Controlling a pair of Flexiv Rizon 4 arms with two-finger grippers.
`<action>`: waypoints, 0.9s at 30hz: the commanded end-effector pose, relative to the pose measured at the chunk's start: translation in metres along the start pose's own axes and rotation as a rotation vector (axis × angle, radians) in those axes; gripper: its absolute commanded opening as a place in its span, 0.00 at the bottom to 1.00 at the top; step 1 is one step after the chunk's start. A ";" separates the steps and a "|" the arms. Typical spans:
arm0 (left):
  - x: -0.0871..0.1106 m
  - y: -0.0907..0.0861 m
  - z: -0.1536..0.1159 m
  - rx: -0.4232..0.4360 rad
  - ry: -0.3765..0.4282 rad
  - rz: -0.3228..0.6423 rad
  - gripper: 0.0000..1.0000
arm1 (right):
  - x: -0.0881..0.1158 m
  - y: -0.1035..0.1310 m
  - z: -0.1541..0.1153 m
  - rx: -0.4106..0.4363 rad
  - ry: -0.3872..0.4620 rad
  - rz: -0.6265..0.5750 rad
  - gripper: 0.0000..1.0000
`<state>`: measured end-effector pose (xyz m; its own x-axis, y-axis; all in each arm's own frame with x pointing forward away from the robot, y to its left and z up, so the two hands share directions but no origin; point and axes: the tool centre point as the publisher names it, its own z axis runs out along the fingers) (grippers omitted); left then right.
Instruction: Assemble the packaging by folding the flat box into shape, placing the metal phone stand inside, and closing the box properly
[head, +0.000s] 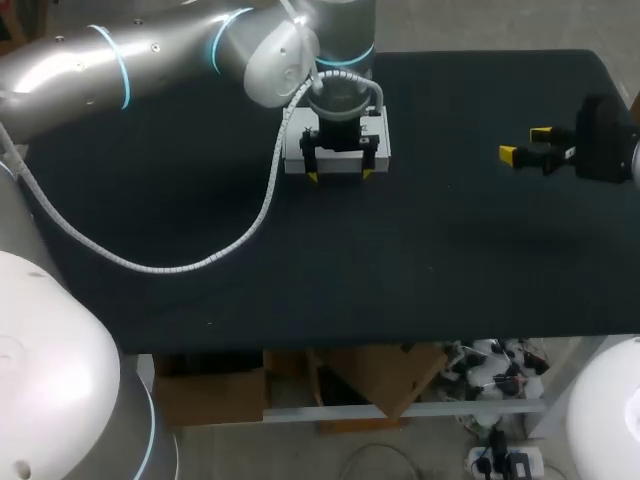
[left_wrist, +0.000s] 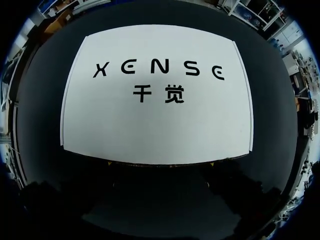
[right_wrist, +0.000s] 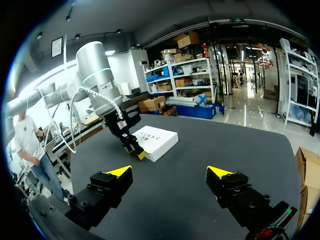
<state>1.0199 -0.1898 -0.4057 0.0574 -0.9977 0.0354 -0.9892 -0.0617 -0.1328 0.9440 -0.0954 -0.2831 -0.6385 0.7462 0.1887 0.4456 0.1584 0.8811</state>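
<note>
Black table (head: 200, 300) carrying a white box (left_wrist: 155, 100), far of middle, lying flat with lid shut; no phone stand visible. Likely the closing step, nearly done: next calls for pressing the lid flush or lifting clear without dragging the box. Left pincer (head: 340, 176) spread wide above the box's near edge, contact unclear, gripping nothing. Right pincer (head: 524, 143) agape, empty, well right.
</note>
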 end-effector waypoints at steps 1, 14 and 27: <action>0.001 -0.022 0.006 -0.052 -0.002 0.000 1.00 | 0.000 -0.001 -0.001 -0.004 0.002 -0.001 1.00; -0.006 -0.078 0.007 -0.051 -0.002 -0.011 1.00 | 0.000 -0.001 -0.001 -0.004 0.002 -0.001 1.00; -0.011 -0.119 0.012 -0.055 0.005 -0.019 1.00 | 0.000 -0.001 -0.001 -0.004 0.002 -0.001 1.00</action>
<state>1.1277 -0.1700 -0.3976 0.0754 -0.9961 0.0467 -0.9892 -0.0806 -0.1222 0.9438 -0.0954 -0.2831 -0.6385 0.7462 0.1883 0.4451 0.1585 0.8813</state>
